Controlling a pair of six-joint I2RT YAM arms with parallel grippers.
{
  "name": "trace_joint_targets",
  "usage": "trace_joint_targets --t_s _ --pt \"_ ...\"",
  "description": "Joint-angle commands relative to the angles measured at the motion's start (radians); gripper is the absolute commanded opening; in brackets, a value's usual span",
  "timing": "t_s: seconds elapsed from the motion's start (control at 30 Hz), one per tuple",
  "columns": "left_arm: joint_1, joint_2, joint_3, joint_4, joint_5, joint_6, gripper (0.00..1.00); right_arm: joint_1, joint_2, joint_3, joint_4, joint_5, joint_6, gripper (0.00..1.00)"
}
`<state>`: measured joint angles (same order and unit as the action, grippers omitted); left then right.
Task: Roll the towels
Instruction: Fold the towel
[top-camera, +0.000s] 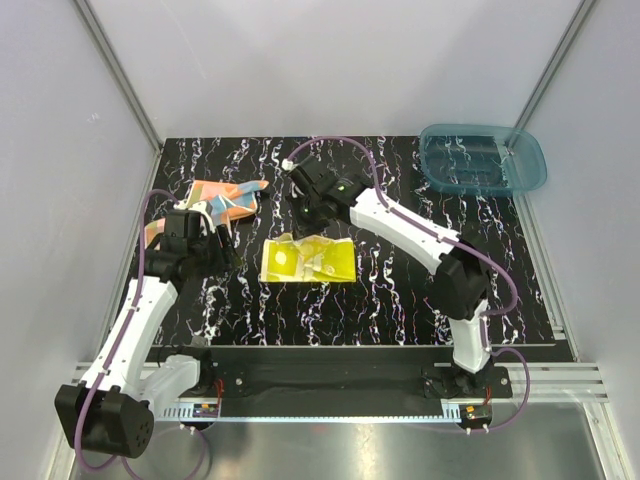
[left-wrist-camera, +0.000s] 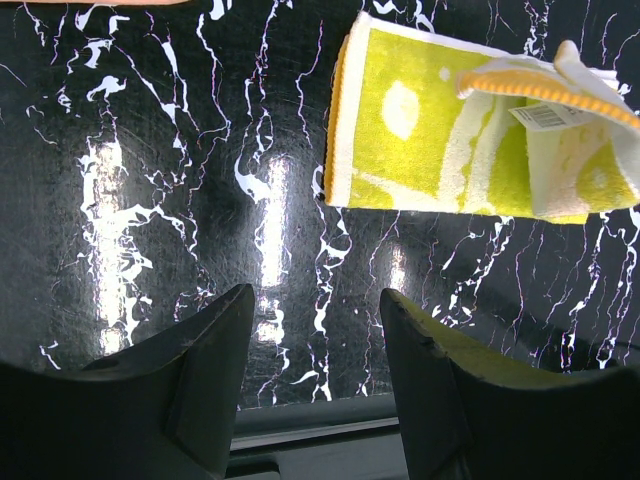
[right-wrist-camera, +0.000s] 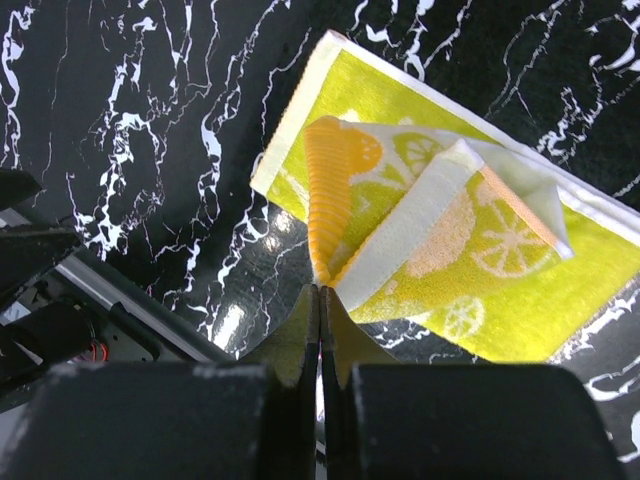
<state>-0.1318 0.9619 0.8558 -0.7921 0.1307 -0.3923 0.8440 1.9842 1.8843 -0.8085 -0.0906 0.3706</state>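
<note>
At the centre of the counter (top-camera: 400, 290) the yellow lemon-print towel (top-camera: 307, 260) lies flat, one fold raised and pinched in the right hand (right-wrist-camera: 320, 297), while the left hand (left-wrist-camera: 317, 300) hangs to its left, fingers apart and empty, with the orange towel (top-camera: 225, 197) crumpled just beyond.

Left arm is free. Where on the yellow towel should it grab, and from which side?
Probably the short hemmed edge of the yellow towel facing the left gripper, approached low from that side. It lies flat and free with bare table before it, while the right gripper is shut on the raised fold farther along.
</note>
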Motion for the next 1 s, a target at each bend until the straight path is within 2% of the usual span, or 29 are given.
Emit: trace_joint_targets --t_s 0.0,0.27,0.43,0.47,0.5,0.6,0.63,0.73,0.83,0.97 --pt "0.001 -0.012 0.005 0.024 -0.013 -0.005 0.58 0.021 0.034 0.067 0.017 0.002 0.011 0.0" --pt "0.001 -0.008 0.005 0.022 -0.014 -0.006 0.58 0.05 0.113 0.067 0.077 -0.021 0.037 0.0" --pt "0.001 -0.008 0.003 0.019 -0.02 -0.01 0.58 0.102 0.221 0.048 0.163 -0.067 0.057 0.01" --pt "0.001 -0.008 0.003 0.019 -0.025 -0.01 0.58 0.11 0.243 0.053 0.17 -0.072 0.057 0.06" --pt "0.001 -0.008 0.005 0.019 -0.028 -0.011 0.58 0.118 0.277 0.059 0.187 -0.083 0.06 0.16" --pt "0.001 -0.002 0.005 0.019 -0.031 -0.013 0.58 0.125 0.315 0.068 0.222 -0.112 0.073 0.37" --pt "0.001 0.001 0.003 0.017 -0.031 -0.013 0.58 0.127 0.315 0.073 0.226 -0.109 0.073 0.5" --pt "0.001 0.009 0.006 0.013 -0.039 -0.016 0.58 0.127 0.303 0.104 0.206 -0.071 0.062 0.7" --pt "0.001 0.011 0.008 0.01 -0.062 -0.017 0.58 0.124 0.252 0.139 0.16 -0.011 0.028 0.8" --pt "0.001 0.015 0.02 0.004 -0.115 -0.017 0.58 0.113 0.107 0.128 0.127 0.032 0.005 0.91"
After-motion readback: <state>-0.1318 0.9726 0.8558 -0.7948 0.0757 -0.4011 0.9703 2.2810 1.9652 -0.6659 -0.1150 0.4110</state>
